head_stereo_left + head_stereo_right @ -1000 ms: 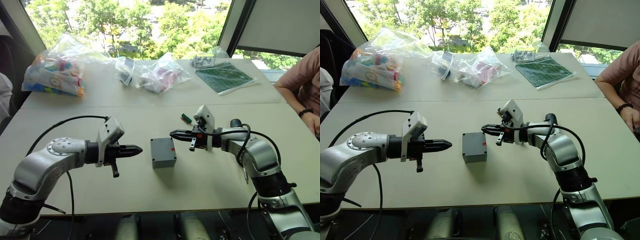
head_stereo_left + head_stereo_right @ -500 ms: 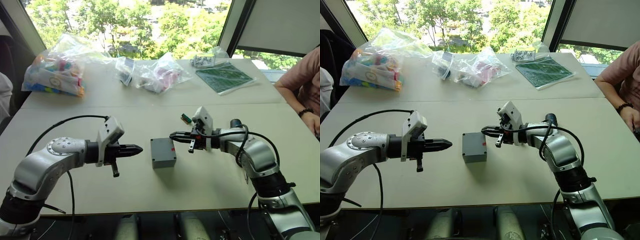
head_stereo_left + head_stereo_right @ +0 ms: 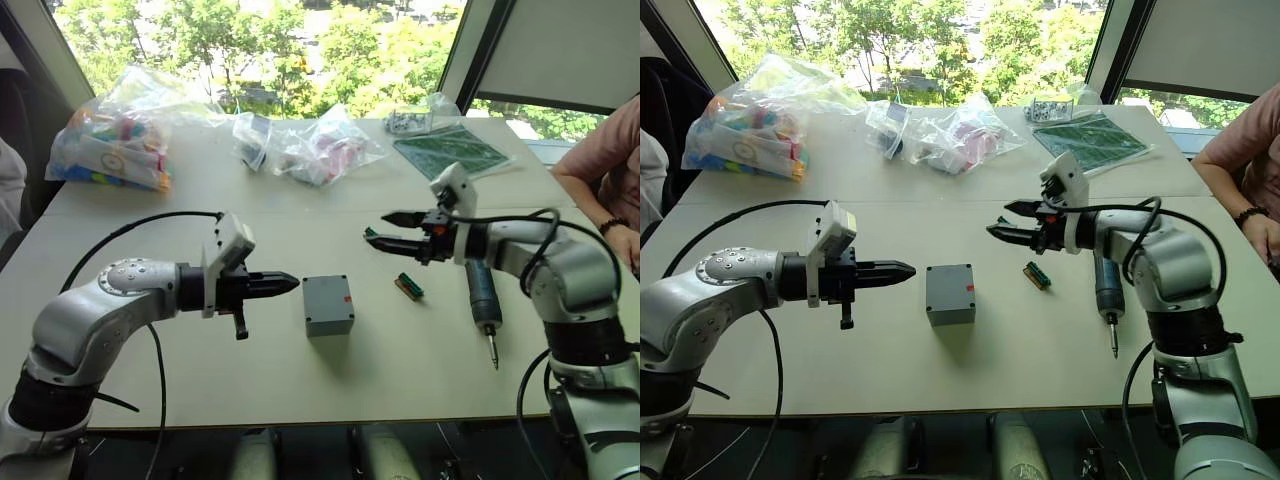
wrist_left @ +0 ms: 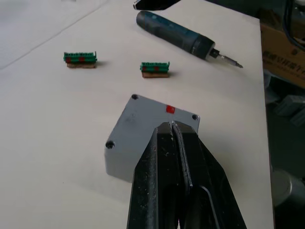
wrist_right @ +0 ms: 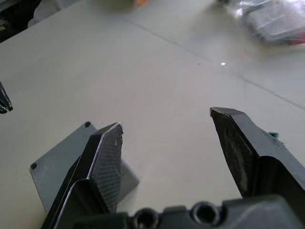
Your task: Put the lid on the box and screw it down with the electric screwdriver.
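The grey box (image 3: 328,304) stands mid-table, a red mark on its side. The lid (image 4: 143,123) sits flat on top of it, with corner screw holes showing. My left gripper (image 3: 290,284) is shut and empty, pointing at the box from the left, a short gap away. My right gripper (image 3: 393,229) hovers open and empty above the table, right of and beyond the box. The electric screwdriver (image 3: 482,298) lies on the table under my right forearm, its bit toward the near edge.
Two small green components (image 3: 408,286) (image 4: 80,58) lie right of the box. Plastic bags of parts (image 3: 110,140) (image 3: 318,148) and a green board (image 3: 447,150) line the far side. A person's arm (image 3: 600,170) rests at the table's right edge.
My right gripper has opened, risen and drawn back to the right, away from the box, uncovering the screwdriver and a green component. My left gripper has edged slightly toward the box.
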`<control>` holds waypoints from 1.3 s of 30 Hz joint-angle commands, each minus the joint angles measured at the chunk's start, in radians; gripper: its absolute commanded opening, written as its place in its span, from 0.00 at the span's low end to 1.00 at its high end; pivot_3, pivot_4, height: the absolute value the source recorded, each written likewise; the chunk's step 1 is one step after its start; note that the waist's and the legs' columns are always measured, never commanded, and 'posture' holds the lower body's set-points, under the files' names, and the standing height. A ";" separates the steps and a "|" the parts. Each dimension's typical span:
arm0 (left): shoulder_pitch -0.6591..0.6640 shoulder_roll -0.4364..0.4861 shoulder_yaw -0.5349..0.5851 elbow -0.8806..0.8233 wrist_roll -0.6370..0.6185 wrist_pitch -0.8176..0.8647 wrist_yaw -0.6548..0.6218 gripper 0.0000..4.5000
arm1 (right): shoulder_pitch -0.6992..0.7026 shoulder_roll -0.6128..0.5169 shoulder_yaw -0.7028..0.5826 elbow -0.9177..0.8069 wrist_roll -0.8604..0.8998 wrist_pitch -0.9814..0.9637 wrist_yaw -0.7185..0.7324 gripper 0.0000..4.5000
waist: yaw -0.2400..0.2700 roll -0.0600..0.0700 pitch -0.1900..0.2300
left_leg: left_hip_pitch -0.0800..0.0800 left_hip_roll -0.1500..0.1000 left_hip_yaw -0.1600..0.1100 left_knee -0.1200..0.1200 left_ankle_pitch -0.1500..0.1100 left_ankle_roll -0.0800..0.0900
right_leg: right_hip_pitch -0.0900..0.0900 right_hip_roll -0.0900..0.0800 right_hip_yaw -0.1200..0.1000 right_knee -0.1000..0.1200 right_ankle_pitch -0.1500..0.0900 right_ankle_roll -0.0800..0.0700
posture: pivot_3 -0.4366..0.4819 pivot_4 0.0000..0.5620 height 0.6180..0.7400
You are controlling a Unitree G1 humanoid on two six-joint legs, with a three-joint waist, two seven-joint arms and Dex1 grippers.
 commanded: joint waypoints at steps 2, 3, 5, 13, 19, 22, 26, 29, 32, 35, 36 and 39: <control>-0.071 -0.048 -0.051 -0.041 -0.006 -0.036 -0.011 0.00 | -0.059 -0.091 -0.126 -0.019 -0.065 0.218 -0.237 0.98 | -0.001 0.000 0.000 | 0.000 0.000 0.000 0.000 0.000 0.000 | 0.000 0.000 0.000 0.000 0.000 0.000 | 0.48 0.27 1.00; -0.081 -0.060 -0.066 -0.041 -0.001 -0.044 -0.016 0.00 | -0.071 -0.123 -0.107 -0.025 -0.078 0.285 -0.263 0.98 | -0.003 0.000 0.000 | 0.000 0.000 0.001 0.000 0.000 0.000 | 0.000 0.000 0.001 0.000 0.000 0.000 | 0.48 0.27 1.00; -0.092 -0.079 -0.112 -0.039 0.029 -0.082 -0.042 0.00 | -0.088 -0.285 0.002 -0.018 0.010 0.550 -0.218 0.98 | -0.006 0.000 0.000 | 0.000 0.000 0.001 0.000 0.000 0.000 | 0.000 0.000 0.001 0.000 0.000 0.000 | 0.48 0.27 1.00; -0.083 -0.151 -0.232 0.037 0.176 -0.225 -0.055 0.00 | -0.015 -0.471 0.161 0.159 0.239 0.642 -0.246 0.98 | -0.013 -0.002 0.001 | 0.003 -0.001 0.003 -0.004 0.000 0.000 | -0.002 0.000 0.005 -0.001 -0.001 -0.002 | 0.48 0.27 1.00; 0.017 -0.175 -0.206 -0.042 0.169 -0.207 0.012 0.00 | -0.113 -0.409 0.264 0.362 0.265 0.642 -0.345 0.98 | -0.013 -0.002 0.001 | 0.002 -0.001 0.003 -0.005 0.000 0.000 | -0.003 0.001 0.006 -0.001 -0.001 -0.002 | 0.48 0.27 1.00; 0.063 -0.178 -0.190 -0.084 0.155 -0.185 0.052 0.00 | -0.163 -0.376 0.333 0.418 0.239 0.642 -0.345 0.98 | -0.009 -0.002 0.001 | 0.002 -0.001 0.003 -0.006 0.000 0.000 | -0.004 0.001 0.006 -0.001 -0.001 -0.002 | 0.48 0.27 1.00; 0.087 -0.181 -0.174 -0.111 0.148 -0.166 0.090 0.00 | -0.199 -0.351 0.411 0.459 0.201 0.642 -0.318 0.98 | -0.006 -0.002 0.001 | 0.002 -0.001 0.003 -0.006 0.000 0.000 | -0.004 0.001 0.006 0.000 -0.001 -0.002 | 0.48 0.27 1.00; 0.103 -0.178 -0.165 -0.120 0.148 -0.158 0.112 0.00 | -0.227 -0.327 0.483 0.477 0.164 0.641 -0.280 0.98 | -0.007 -0.002 0.001 | 0.002 -0.001 0.003 -0.006 0.000 0.000 | -0.004 0.001 0.006 -0.001 -0.001 -0.002 | 0.48 0.27 1.00; 0.111 -0.178 -0.161 -0.133 0.143 -0.150 0.128 0.00 | -0.234 -0.336 0.535 0.460 0.140 0.640 -0.238 0.93 | -0.007 -0.002 0.001 | 0.002 -0.001 0.003 -0.006 0.000 0.000 | -0.004 0.001 0.006 -0.001 -0.001 -0.002 | 0.48 0.27 1.00; 0.127 -0.172 -0.154 -0.135 0.145 -0.155 0.141 0.00 | -0.230 -0.352 0.579 0.434 0.126 0.638 -0.189 0.76 | -0.008 -0.002 0.001 | 0.002 -0.001 0.003 -0.006 0.000 0.000 | -0.004 0.001 0.006 -0.001 -0.001 -0.002 | 0.48 0.27 1.00; 0.131 -0.171 -0.152 -0.135 0.146 -0.157 0.143 0.00 | -0.230 -0.351 0.583 0.431 0.118 0.640 -0.183 0.71 | -0.008 -0.002 0.001 | 0.002 -0.001 0.003 -0.006 0.000 0.000 | -0.004 0.001 0.006 -0.001 -0.001 -0.002 | 0.48 0.27 1.00; 0.126 -0.175 -0.159 -0.127 0.151 -0.162 0.147 0.00 | -0.228 -0.328 0.571 0.436 0.095 0.641 -0.172 0.54 | -0.008 -0.002 0.001 | 0.002 -0.001 0.003 -0.006 0.000 0.000 | -0.004 0.001 0.006 -0.001 -0.001 -0.002 | 0.48 0.27 1.00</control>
